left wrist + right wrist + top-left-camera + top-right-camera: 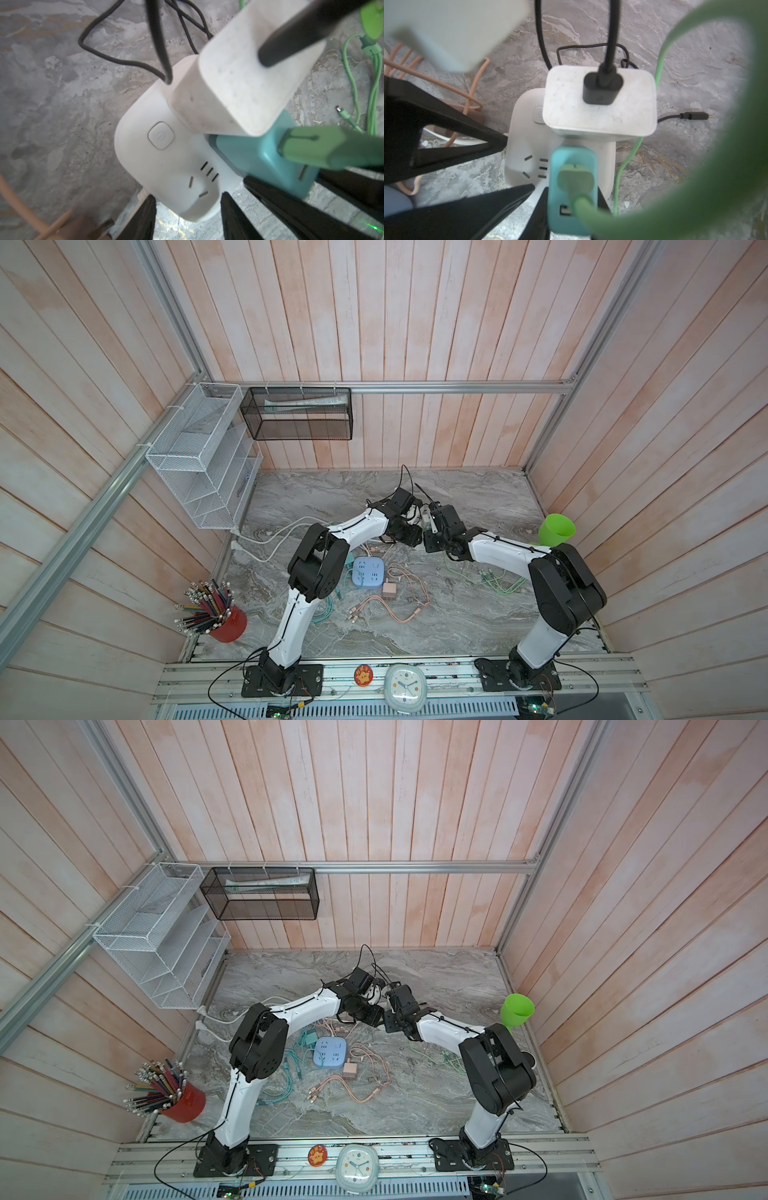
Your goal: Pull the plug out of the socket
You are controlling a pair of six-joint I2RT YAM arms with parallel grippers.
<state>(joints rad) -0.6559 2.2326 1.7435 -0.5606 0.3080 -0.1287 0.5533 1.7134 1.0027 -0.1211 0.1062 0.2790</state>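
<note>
Left arm (pixel 291 622) is arching up from its base on the near rail, bending at the elbow and stretching toward the back middle of the table (pixel 478 614). Right arm (pixel 503 556) is mirroring it, so in both top views the two wrists are meeting nose to nose. Left gripper (pixel 188 196) is standing with jaws apart, and its fingertips (pixel 497 139) are touching the side edge of the white socket strip (pixel 166 166). Right gripper (pixel 572 191) is clamping the teal plug (pixel 574 155), one finger on each flank. The teal plug is sitting against the strip's face, just beside a white adapter (pixel 600 116); cannot tell whether its prongs are seated. A black cable (pixel 612 41) is running out of the white adapter and a green cable (pixel 629 162) out of the teal plug. The strip is lying on the grey marble-pattern table. Nearer the front, a blue socket block (pixel 368 576) is lying with a pink adapter (pixel 389 591) just beside it. A green cup (pixel 557 529) is standing by the right wall, a red pencil pot (pixel 230 626) at the left front, a clock (pixel 405 689) on the front rail. A white wire rack (pixel 199 456) and a black mesh basket (pixel 299 414) are hanging on pale plank walls (pixel 415 323).
</note>
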